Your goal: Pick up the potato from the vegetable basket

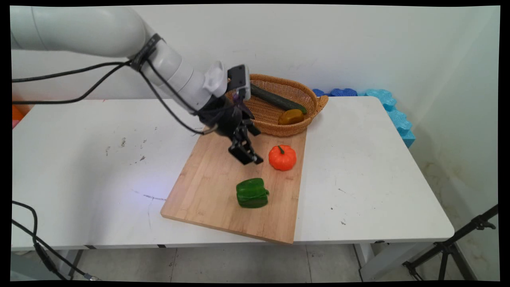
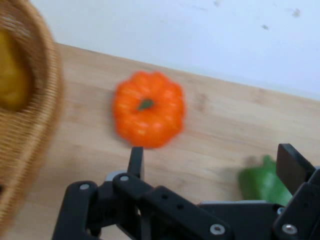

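My black gripper (image 1: pixel 248 156) hangs open above the wooden cutting board (image 1: pixel 207 187), with nothing between its fingers. A small orange pumpkin (image 1: pixel 282 157) sits on the board just to its right; in the hand view the pumpkin (image 2: pixel 148 109) lies ahead of the left fingertip (image 2: pixel 135 161). A green bell pepper (image 1: pixel 252 193) rests on the board nearer the front, and it shows in the hand view as a green pepper (image 2: pixel 261 183) beside the right finger (image 2: pixel 292 167).
A wicker basket (image 1: pixel 314 104) stands at the board's far end, holding a dark green cucumber (image 1: pixel 277 98) and a brownish-yellow vegetable (image 1: pixel 291 116). Blue foam pieces (image 1: pixel 392 109) lie along the table's back right edge. A black tripod (image 1: pixel 454 247) stands on the floor at right.
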